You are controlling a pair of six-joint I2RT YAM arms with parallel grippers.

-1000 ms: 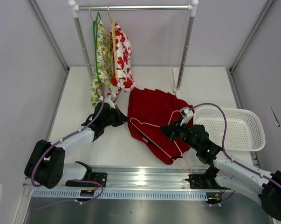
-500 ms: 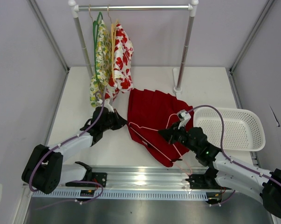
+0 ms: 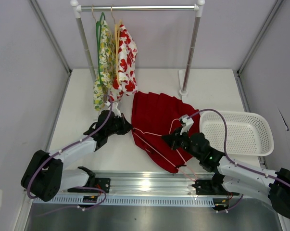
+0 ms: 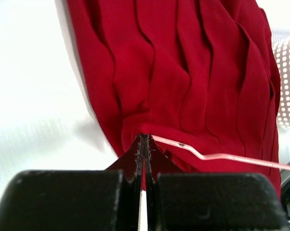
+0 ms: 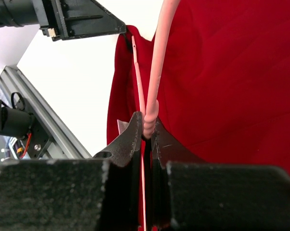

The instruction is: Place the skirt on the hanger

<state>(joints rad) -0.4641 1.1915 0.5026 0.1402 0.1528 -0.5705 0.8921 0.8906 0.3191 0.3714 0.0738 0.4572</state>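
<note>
Top external shows one deep red skirt spread flat between the two claws; one pale pink hanger rests over it, reaching from claw to claw; left claw is clamped fully shut on the skirt's edge, beside the hanger's corner; right claw pinches its twisted neck, jaws barely parted by the wire.

right end effector nudged leftward, hanger shifted nearer left end effector

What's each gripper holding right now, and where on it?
Right gripper: hanger, at its twisted neck. Left gripper: skirt, at its edge, by one shoulder corner of the hanger.
</note>
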